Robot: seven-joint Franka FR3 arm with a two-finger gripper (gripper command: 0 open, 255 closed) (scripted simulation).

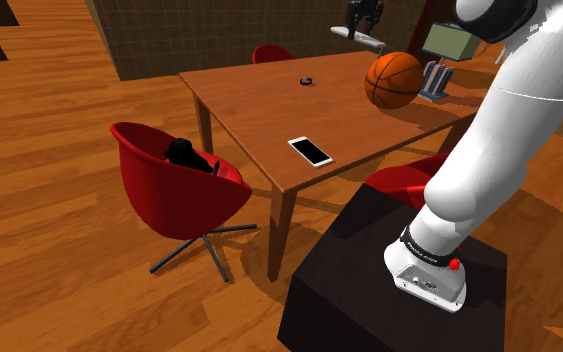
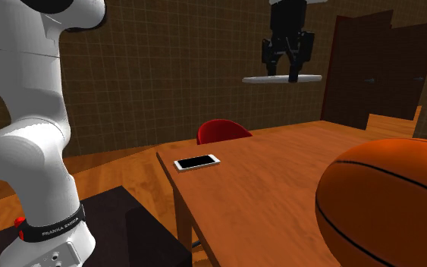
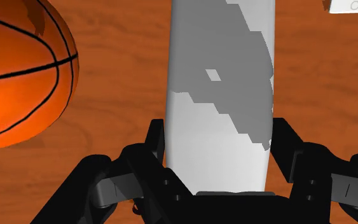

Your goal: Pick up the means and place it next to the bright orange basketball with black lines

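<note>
The gripper [image 2: 283, 70] clamps the white slab [image 2: 310, 77] high above the basketball [image 2: 390, 205] (pickup complete); placement beside the basketball is outstanding.

Raised gripper [image 1: 365, 29] clasps white slab [image 1: 349, 36] near basketball [image 1: 394, 80].

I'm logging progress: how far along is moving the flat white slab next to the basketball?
Done: the flat white slab is clasped in the gripper and up off the table. In hand: it hangs high over the tabletop, with the basketball off to one side below. Left: lower it beside the ball and release.
</note>
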